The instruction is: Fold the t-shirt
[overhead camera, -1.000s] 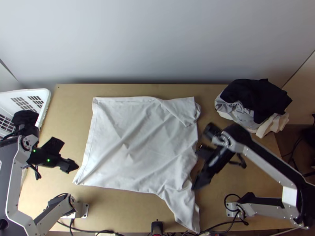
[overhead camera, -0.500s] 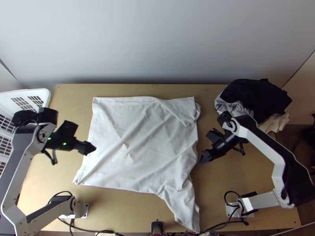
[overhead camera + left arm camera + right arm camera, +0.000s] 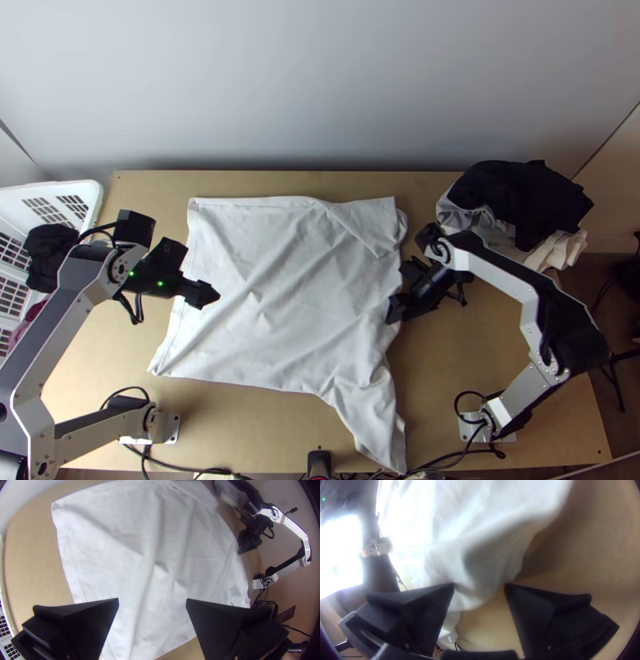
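The t-shirt (image 3: pixel 280 320) lies spread across the middle of the bench (image 3: pixel 240 416), presumably laid out wide so that its sides can be folded inward. Its far right corner is turned over on itself, and a rumpled tail (image 3: pixel 376 424) trails off its near right corner; both probably need straightening for a square fold. The left claw (image 3: pixel 152 600) is released, its fingers wide apart above the t-shirt's left part, holding nothing, perhaps so that it can take cloth there. The right claw (image 3: pixel 479 585) is released too, at the t-shirt's right edge, with a drooping bit of that edge near its fingers; it seems set low there to pinch the side. The clothes pile (image 3: pixel 520 208) sits to the right of the t-shirt and the basket (image 3: pixel 96 200) to its left, likely to leave folding room.
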You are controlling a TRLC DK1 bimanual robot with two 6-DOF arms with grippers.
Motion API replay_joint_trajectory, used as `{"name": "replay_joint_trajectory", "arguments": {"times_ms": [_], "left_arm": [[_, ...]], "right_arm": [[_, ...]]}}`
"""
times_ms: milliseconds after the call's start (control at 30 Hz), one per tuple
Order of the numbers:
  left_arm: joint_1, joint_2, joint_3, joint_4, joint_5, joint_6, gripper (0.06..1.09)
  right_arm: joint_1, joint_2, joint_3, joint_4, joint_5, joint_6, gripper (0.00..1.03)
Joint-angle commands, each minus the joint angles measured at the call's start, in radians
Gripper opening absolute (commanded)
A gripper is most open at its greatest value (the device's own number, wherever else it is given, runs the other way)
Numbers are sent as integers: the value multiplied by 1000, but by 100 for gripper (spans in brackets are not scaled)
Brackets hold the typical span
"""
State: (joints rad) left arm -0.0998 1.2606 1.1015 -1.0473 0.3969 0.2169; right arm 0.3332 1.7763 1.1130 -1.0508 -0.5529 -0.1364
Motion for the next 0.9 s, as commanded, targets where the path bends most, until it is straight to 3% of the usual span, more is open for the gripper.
{"name": "replay_joint_trajectory", "arguments": {"times_ms": [0,67,367,667,800,867], "left_arm": [[-15,10,-12,10,0,7,103],[-15,10,-15,10,0,9,103],[-31,-9,-78,21,2,4,103],[-31,-20,-97,21,2,6,103],[-31,-13,-101,21,2,6,103],[-31,-10,-101,23,2,6,103]], "right_arm": [[76,52,96,57,1,80,22],[104,37,151,81,-1,104,2],[287,74,415,86,1,176,3],[417,187,347,89,-1,162,4],[406,207,308,91,-1,173,50],[377,173,306,91,-1,173,60]]}}
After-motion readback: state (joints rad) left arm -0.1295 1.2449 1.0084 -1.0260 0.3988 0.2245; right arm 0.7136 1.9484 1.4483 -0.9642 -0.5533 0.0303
